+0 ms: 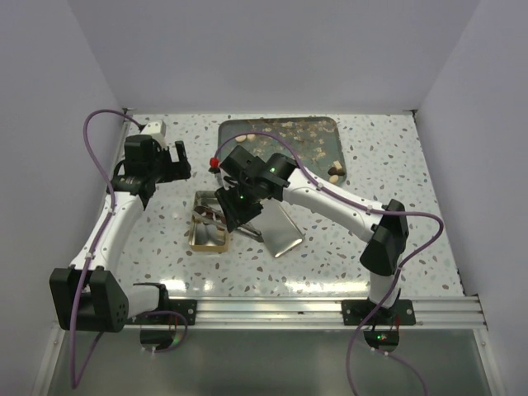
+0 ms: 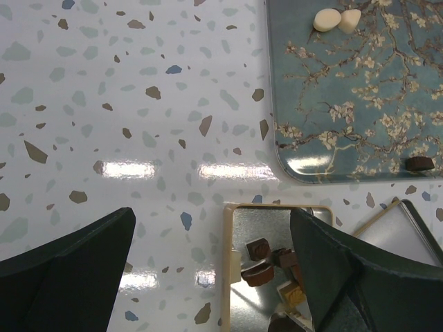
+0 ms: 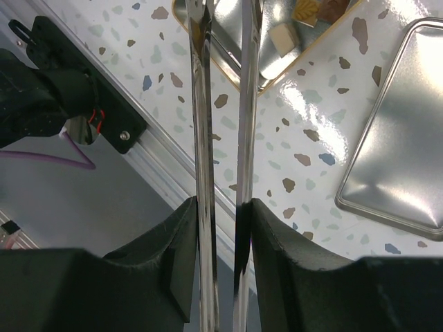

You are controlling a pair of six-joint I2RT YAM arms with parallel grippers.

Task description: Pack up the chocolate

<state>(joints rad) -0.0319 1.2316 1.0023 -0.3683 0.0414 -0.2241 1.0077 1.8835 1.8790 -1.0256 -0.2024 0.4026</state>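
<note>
The open gold tin (image 1: 208, 235) lies mid-table with several chocolate lumps (image 2: 259, 274) inside, brown and tan. My right gripper (image 3: 223, 207) is shut on silver tongs (image 3: 201, 104), pressing both blades, which reach over the tin's (image 3: 273, 72) corner where a tan chocolate piece (image 3: 284, 38) lies; their tips are over the tin's left side. My left gripper (image 2: 211, 228) hangs open over bare tabletop just left of the tin's rim (image 2: 227, 263), holding nothing. More chocolate sits on the teal tray (image 2: 332, 90): two cream pieces (image 2: 336, 19) and a dark one (image 2: 419, 163).
The tin's silver lid (image 1: 282, 233) lies flat to the right of the tin. The blossom-print tray (image 1: 280, 136) sits at the back with scattered pieces, and two tan lumps (image 1: 334, 173) lie by its right corner. A metal rail (image 1: 330, 309) runs along the near edge.
</note>
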